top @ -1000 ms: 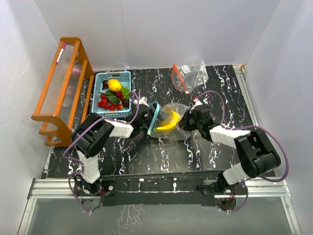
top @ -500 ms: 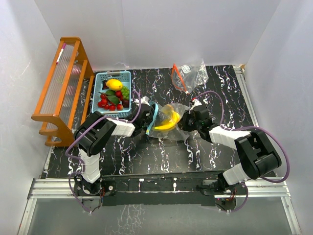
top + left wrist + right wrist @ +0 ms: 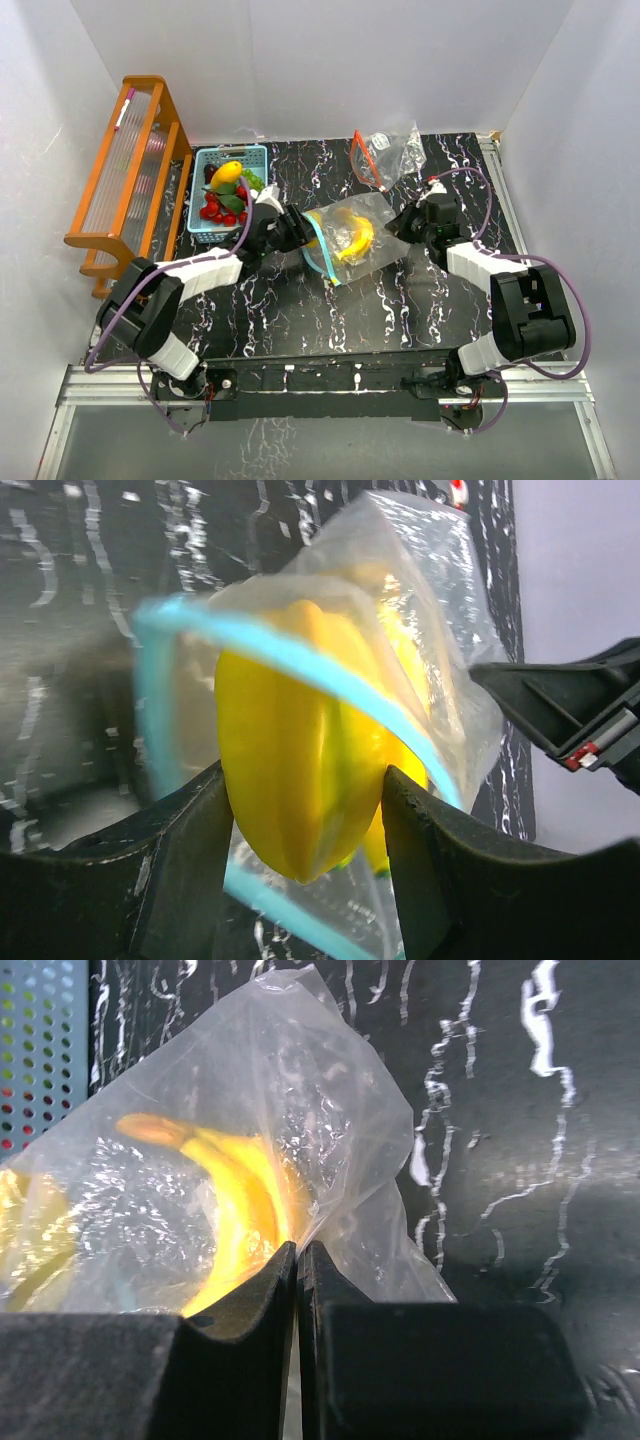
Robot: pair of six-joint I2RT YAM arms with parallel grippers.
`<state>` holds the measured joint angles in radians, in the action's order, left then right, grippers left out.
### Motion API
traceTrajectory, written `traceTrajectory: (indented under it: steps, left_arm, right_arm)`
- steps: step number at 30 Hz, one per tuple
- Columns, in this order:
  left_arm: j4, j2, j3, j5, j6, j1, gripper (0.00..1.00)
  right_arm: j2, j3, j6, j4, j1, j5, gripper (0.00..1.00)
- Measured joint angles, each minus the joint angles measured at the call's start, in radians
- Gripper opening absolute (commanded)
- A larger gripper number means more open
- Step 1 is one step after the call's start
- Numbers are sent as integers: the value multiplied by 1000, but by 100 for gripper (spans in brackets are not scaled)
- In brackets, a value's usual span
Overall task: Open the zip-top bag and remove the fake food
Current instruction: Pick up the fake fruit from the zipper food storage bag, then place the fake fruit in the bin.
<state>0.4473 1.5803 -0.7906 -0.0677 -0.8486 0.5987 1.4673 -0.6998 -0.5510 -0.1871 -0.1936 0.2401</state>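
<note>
Crinkled clear bag [image 3: 382, 214], glossy curved bananas [image 3: 352, 238], perhaps plastic

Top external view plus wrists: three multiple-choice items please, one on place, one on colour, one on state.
1. Where does the basket stand? A. Left of the zip-top bag, by the wooden rack. B. Right rear corner. C. Between the arm bases.
2. The held bag's zip strip is: A. orange. B. blue. C. black.
3. The right gripper has its jaws: A. wide open. B. shut on a strawberry. C. shut on the bag's film.
A: the top view shows it beside the rack. B: the left wrist view shows blue. C: its own view shows film pinched.
</note>
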Motion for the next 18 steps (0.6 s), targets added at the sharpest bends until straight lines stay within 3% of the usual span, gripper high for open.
traceTrajectory:
  steps: [9, 18]
  left_arm:
    - [-75, -70, 55, -51, 16, -174, 30]
    - [-158, -127, -52, -61, 65, -314, 31]
  right_arm:
    - [18, 0, 13, 3, 84, 29, 8]
    - [53, 0, 22, 2, 89, 70, 8]
